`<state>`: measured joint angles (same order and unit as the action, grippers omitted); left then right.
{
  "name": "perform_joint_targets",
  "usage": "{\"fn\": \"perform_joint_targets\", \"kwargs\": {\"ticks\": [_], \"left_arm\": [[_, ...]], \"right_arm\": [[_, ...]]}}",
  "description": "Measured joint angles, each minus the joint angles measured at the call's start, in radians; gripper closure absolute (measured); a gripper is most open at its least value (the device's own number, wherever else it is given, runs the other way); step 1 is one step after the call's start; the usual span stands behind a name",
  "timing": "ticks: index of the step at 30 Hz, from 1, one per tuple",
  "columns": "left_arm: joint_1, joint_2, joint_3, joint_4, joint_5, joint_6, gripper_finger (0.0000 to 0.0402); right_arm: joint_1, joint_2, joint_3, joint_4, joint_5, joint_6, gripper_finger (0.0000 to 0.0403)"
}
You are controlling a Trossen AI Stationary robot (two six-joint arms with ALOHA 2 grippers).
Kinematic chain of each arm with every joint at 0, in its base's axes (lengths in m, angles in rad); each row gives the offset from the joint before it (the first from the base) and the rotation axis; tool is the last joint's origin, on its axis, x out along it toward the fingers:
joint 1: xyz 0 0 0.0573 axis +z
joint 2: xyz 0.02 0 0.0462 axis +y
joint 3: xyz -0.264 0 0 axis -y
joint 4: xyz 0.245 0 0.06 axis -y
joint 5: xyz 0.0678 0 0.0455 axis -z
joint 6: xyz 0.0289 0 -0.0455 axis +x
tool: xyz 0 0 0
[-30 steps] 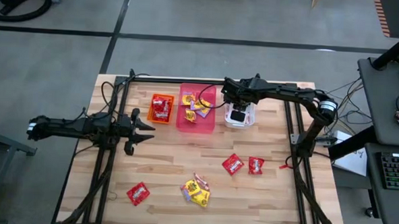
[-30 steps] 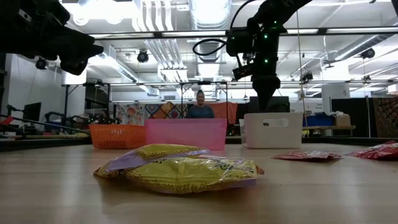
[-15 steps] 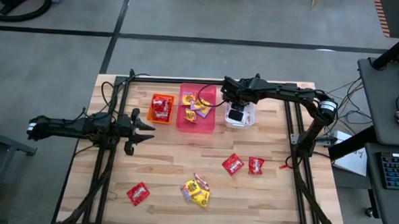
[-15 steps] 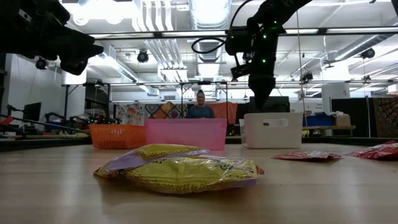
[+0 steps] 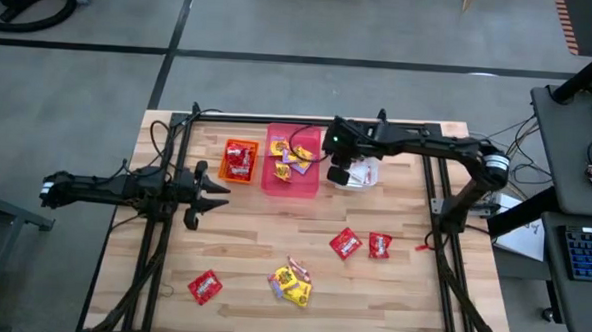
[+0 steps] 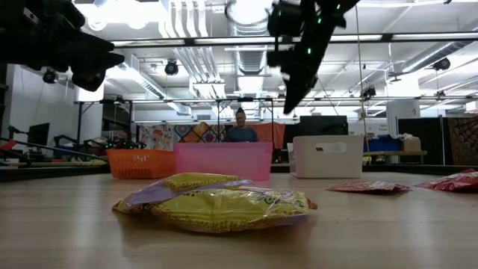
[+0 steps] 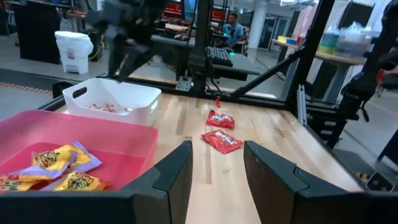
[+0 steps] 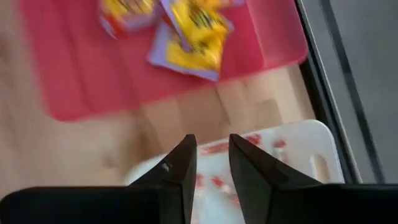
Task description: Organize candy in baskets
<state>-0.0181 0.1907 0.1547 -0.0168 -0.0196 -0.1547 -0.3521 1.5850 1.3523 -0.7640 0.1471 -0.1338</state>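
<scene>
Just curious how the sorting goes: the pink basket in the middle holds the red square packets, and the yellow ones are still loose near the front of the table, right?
Not quite. The high view shows the pink basket holding yellow packets; the red square packets sit in the orange basket beside it. More yellow ones do lie loose near the front of the table.

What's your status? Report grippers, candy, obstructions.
Left gripper open, idle at table's left. Right gripper nearly closed, empty, raised between pink basket and white basket. Red packets and yellow pile loose on table. Nothing blocking.
</scene>
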Motion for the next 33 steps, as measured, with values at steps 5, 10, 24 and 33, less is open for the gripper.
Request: {"fn": "perform_joint_targets", "kwargs": {"ticks": [5, 10, 24, 33], "left_arm": [[0.000, 0.005, 0.000, 0.026, 0.000, -0.060, 0.0274], [0.000, 0.016, 0.000, 0.035, 0.000, -0.090, 0.0274], [-0.001, 0.107, 0.003, 0.077, 0.003, -0.199, 0.0273], [-0.096, 0.251, 0.052, 0.071, -0.006, -0.381, 0.0273]], "right_arm": [[0.097, -0.071, 0.001, -0.006, 0.009, 0.136, 0.0325], [0.208, -0.108, -0.003, -0.042, -0.101, 0.317, 0.0332], [0.494, -0.055, -0.042, -0.075, -0.311, 0.831, 0.0325], [0.582, -0.051, -0.048, -0.083, -0.275, 0.843, 0.0293]]}}
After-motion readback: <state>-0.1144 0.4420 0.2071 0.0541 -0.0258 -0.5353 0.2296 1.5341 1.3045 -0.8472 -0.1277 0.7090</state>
